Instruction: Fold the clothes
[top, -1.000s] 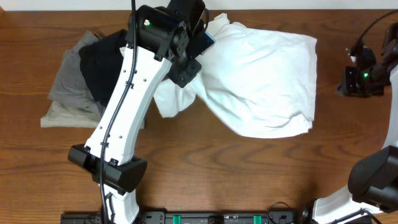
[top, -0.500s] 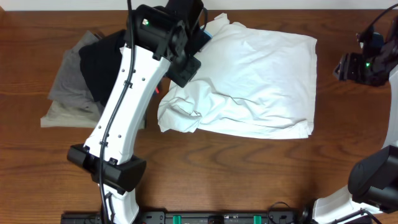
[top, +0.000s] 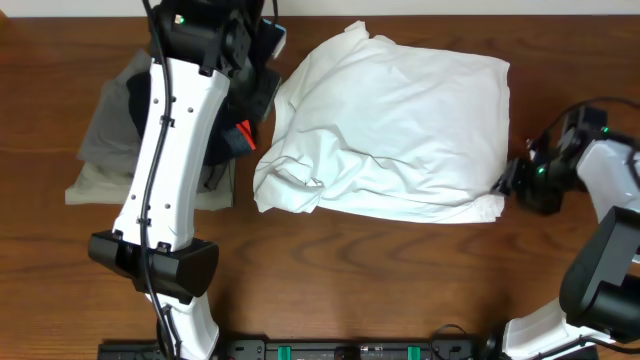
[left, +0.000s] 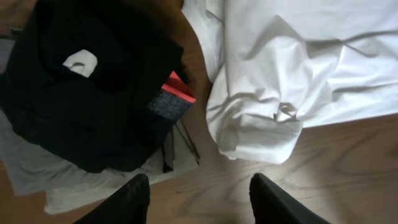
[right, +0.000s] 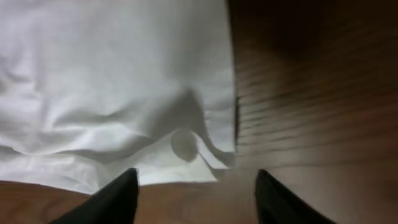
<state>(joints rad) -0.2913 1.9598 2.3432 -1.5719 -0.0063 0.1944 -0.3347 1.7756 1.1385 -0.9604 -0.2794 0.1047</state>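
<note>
We see the white T-shirt (top: 400, 130) spread mostly flat on the table (top: 330, 280), centre toward 1 o'clock, with a crumpled lump at its 8 o'clock corner. Left gripper (left: 200, 202) hangs over the gap between shirt and black garment (left: 93, 106), fingers spread, empty. Right gripper (right: 198, 198) is at the shirt's 4 o'clock corner, fingers spread, empty. Grey garments (top: 105, 150) lie under the black one, at 9 o'clock.

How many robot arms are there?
2. The left arm reaches over the black folded garment beside the white T-shirt. The right arm is at the T-shirt's right edge. No others seem hidden.
</note>
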